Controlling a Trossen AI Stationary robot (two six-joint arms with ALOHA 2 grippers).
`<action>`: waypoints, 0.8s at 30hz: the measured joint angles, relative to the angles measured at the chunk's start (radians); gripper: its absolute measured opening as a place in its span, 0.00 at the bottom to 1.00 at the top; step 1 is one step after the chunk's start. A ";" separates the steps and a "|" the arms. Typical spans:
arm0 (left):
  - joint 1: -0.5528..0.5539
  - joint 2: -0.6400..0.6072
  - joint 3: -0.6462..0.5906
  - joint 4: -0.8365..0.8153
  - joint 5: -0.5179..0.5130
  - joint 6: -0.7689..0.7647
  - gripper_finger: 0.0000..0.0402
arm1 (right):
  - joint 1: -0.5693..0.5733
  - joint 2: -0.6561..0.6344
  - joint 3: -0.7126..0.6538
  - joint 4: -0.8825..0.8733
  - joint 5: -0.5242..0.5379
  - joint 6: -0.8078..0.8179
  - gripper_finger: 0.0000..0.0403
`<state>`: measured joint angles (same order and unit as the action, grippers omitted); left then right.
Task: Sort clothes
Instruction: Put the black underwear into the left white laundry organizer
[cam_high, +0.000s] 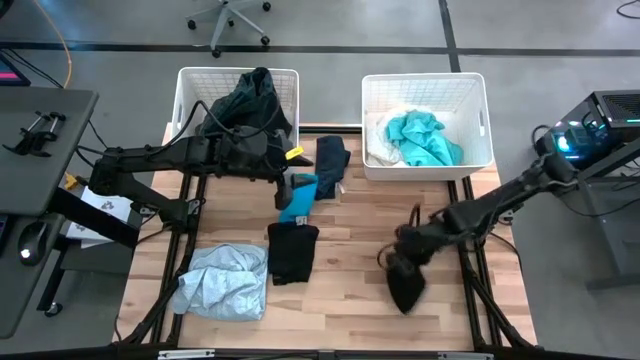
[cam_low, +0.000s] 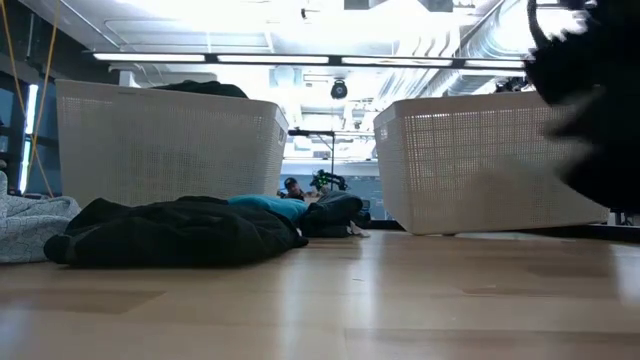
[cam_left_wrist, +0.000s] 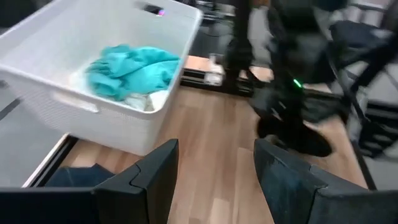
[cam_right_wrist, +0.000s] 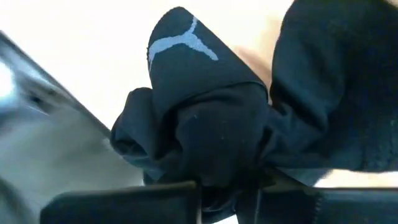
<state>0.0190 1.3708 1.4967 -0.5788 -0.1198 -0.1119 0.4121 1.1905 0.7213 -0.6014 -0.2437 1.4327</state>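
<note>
My right gripper (cam_high: 408, 248) is over the table's right half, shut on a black garment (cam_high: 405, 285) with a pale logo (cam_right_wrist: 177, 40). The garment shows dark at the low view's upper right (cam_low: 590, 100). My left gripper (cam_high: 292, 168) is open and empty (cam_left_wrist: 214, 152) in front of the left basket (cam_high: 190, 85), which holds dark clothes (cam_high: 245, 105). The right basket (cam_high: 475, 90) holds white and teal clothes (cam_high: 425, 138). On the table lie a navy garment (cam_high: 332, 160), a bright blue one (cam_high: 300, 195), a black one (cam_high: 292, 250) and a pale blue one (cam_high: 222, 280). My right gripper pinches a bunched fold of the black garment (cam_right_wrist: 217, 168) between its two fingers, several layers together. The garment hangs below the fingers; in the low view its lower end is clear of the table.
The two white lattice baskets stand side by side at the table's far edge. Bare wood lies between the black garment on the table and my right gripper, and along the near edge. An office chair (cam_high: 230, 20) stands beyond the table.
</note>
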 joint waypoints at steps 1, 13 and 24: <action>0.001 0.000 0.000 0.001 0.028 0.018 0.50 | -0.020 -0.026 0.017 0.000 0.042 -0.020 0.06; 0.034 -0.008 -0.137 0.352 0.207 -0.007 0.50 | -0.318 -0.027 0.412 0.048 0.298 -0.687 0.06; 0.033 -0.036 -0.131 0.525 0.208 -0.067 0.51 | -0.482 0.143 0.780 0.104 0.330 -1.095 0.06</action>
<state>0.0515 1.3348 1.3655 -0.0538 0.0879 -0.1790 -0.0696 1.3330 1.5016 -0.4979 0.0865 0.3375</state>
